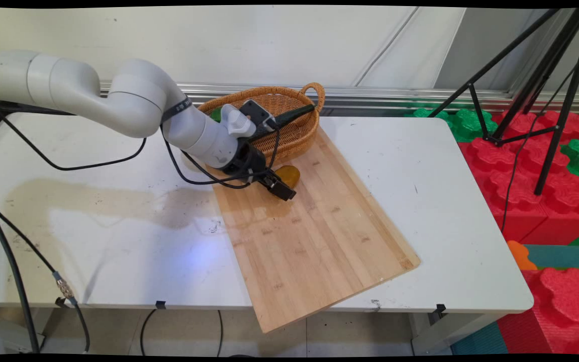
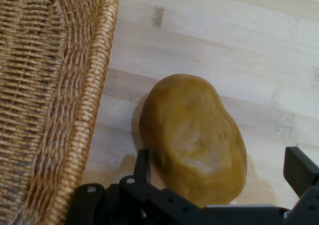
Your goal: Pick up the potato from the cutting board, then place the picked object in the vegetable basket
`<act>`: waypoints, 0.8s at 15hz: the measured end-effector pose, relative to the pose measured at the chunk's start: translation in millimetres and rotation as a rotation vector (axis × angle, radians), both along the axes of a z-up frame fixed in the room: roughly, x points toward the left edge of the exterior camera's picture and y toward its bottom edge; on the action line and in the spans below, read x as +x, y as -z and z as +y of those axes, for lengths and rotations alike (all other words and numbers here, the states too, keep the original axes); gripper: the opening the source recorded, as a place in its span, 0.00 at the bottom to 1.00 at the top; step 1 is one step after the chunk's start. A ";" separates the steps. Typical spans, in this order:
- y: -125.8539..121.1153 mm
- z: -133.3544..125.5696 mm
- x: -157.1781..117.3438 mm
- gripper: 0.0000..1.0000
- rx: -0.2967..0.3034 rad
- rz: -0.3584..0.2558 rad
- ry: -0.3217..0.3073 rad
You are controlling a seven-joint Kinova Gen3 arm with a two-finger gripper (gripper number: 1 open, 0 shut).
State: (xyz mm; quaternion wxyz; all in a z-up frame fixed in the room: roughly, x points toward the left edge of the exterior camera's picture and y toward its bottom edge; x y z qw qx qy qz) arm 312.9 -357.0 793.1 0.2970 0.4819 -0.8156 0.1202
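Low over the cutting board (image 1: 319,236), my end effector (image 2: 219,177) stands open astride a yellow-brown potato (image 2: 194,137), one finger on each side. Potato lies just beside the wicker basket (image 2: 55,100), its long axis running roughly along the basket's rim.

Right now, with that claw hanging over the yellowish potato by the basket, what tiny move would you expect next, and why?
Probably a short drop straight down. The gripper is open, its fingers either side of the potato, which lies on the wooden board beside the wicker basket. It looks not yet clamped.
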 end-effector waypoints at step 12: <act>8.8 -3.5 -6.6 0.00 -0.020 -0.009 0.006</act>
